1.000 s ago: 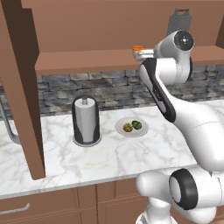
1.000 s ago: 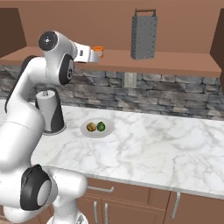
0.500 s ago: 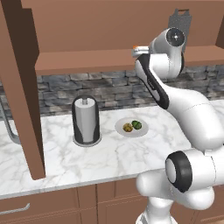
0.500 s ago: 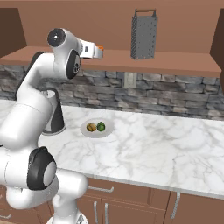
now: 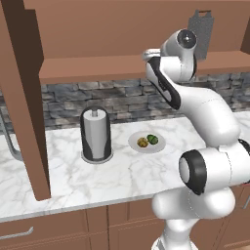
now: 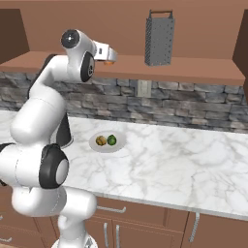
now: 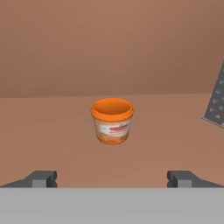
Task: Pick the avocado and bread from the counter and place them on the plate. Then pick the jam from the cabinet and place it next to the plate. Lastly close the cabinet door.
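A: Orange jar, that's the jam (image 7: pixel 112 121). Squat tub, orange lid rim, paler label band with a red stripe across it. Upright on the cabinet (image 5: pixel 122 29) shelf.

B: Where relative to the fingers (image 7: pixel 112 178)?

A: Hand view: jar sits at 12 o'clock from the midpoint between the two tips, roughly centred in the gap, further back on the shelf. Apart from both tips, no contact. Left tip at 7 o'clock of the jar, right tip at 5 o'clock.

B: Finger state?

A: Spread wide, gap well wider than the jar. Holding nothing, touching nothing.

B: Base views agree?

A: Right base view: hand is up at shelf level, a sliver of orange jar visible just past its front end. Grater (image 6: pixel 160 38) stands upright on the same shelf at 3 o'clock of the jar, well apart. In hand view the grater's edge shows at 3 o'clock of the frame.

B: Rest of the task items?

A: Plate (image 6: pixel 120 142) on the worktop (image 6: pixel 193 164), bread (image 6: pixel 100 141) and avocado (image 6: pixel 112 140) both on it, side by side, bread at 9 o'clock of the avocado in the right base view. Paper-towel holder (image 5: pixel 95 134) at 9 o'clock of the plate in the left base view, just beside it. Cabinet door (image 5: pixel 22 97) standing open at the left of that view.
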